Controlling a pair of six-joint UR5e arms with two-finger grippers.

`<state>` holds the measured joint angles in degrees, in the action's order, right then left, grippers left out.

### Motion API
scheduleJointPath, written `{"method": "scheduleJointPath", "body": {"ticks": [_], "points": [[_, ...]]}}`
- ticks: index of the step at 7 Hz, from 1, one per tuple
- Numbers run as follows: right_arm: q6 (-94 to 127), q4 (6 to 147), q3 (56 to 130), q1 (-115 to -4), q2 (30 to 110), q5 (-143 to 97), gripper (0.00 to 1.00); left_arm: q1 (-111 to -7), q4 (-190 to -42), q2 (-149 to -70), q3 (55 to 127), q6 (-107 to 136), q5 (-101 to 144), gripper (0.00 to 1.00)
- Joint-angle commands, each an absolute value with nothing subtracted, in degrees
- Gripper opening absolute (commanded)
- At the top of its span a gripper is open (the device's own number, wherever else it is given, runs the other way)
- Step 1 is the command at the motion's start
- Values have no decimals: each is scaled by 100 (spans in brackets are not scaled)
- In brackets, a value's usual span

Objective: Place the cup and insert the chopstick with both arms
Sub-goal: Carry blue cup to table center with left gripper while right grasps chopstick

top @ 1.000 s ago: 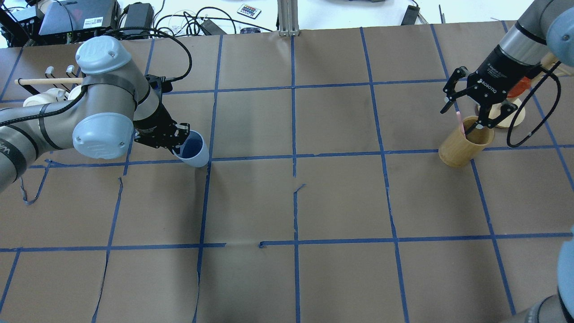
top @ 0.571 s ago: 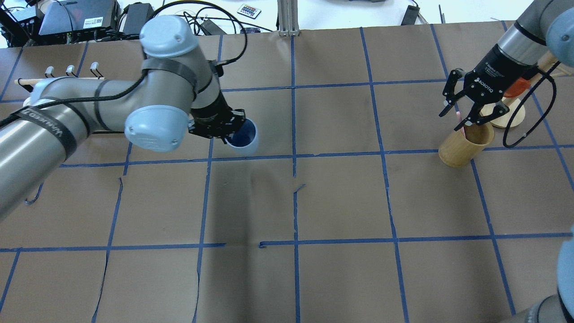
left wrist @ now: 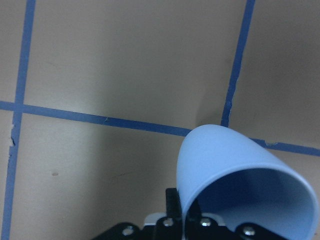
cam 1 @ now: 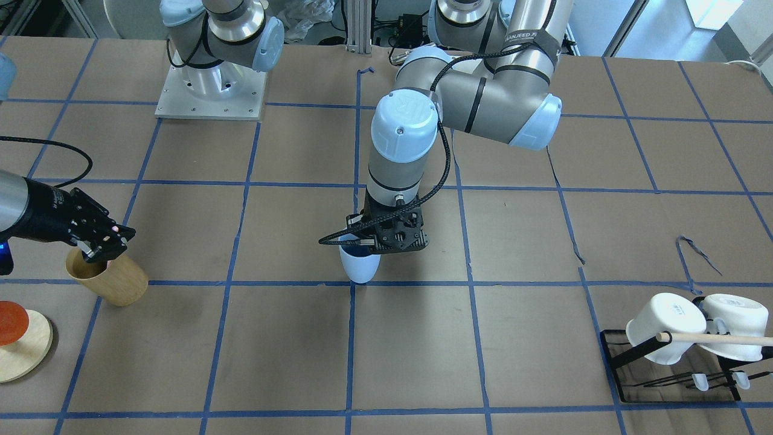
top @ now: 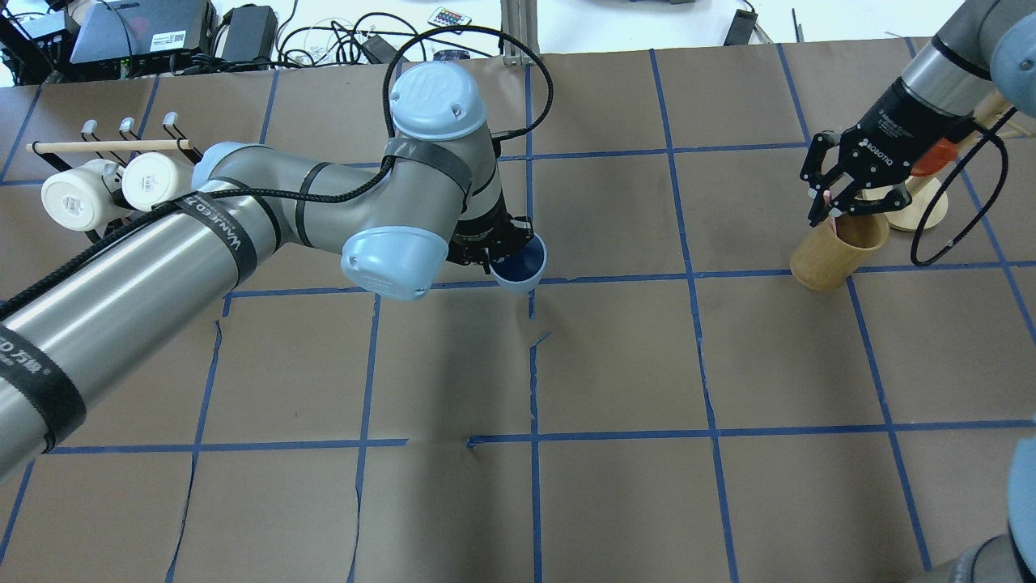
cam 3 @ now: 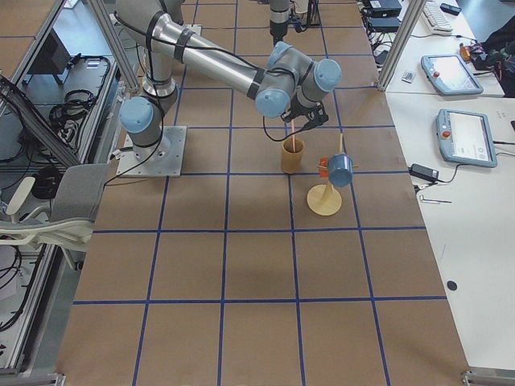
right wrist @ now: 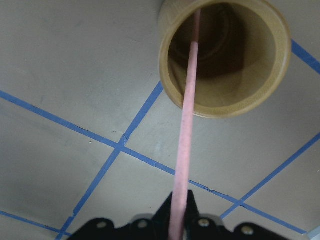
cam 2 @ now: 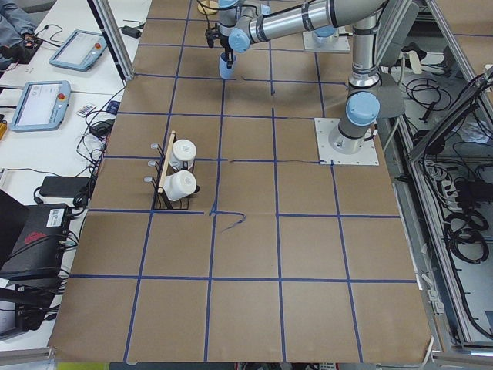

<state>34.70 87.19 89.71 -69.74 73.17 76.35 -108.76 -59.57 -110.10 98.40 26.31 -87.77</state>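
Pinching the cup (cam 1: 360, 269) by its rim, the left gripper (cam 1: 391, 237) is holding it upright and, I'd say, needing a level, gentle set-down. The right gripper (top: 827, 204) is clamping the chopstick (right wrist: 186, 131).

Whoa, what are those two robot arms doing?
The left gripper is holding a blue cup by its rim, low over the middle of the table. I cannot tell whether it touches down yet. Over at the side, the right gripper is pinching a pink chopstick, and the chopstick's lower end sits inside a wooden cup. The chopstick has not gone into the blue cup yet.
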Motion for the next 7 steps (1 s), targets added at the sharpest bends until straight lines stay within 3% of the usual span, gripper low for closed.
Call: {"method": "scheduleJointPath", "body": {"ticks": [1, 2, 3, 4, 5, 7], "points": [[3480, 8517, 8938, -6970, 7409, 7638, 0, -10925, -5810, -11240, 9852, 2584, -8745, 0], [3489, 8447, 8938, -6961, 7427, 7638, 0, -10925, -5810, -11267, 9853, 2523, -8745, 5], [3507, 8394, 8912, -6961, 7462, 7638, 0, -10934, -5818, -11276, 9861, 2505, -8736, 35], [3507, 8341, 8912, -6961, 7592, 7629, 0, -10951, -5801, -11259, 9861, 2514, -8719, 72], [3576, 8280, 8903, -6961, 7733, 7629, 0, -10960, -5801, -11076, 9800, 2505, -8510, 95], [3691, 7974, 8651, -6961, 7866, 7611, 0, -10742, -6080, -10655, 9547, 1842, -8446, 100]]}}
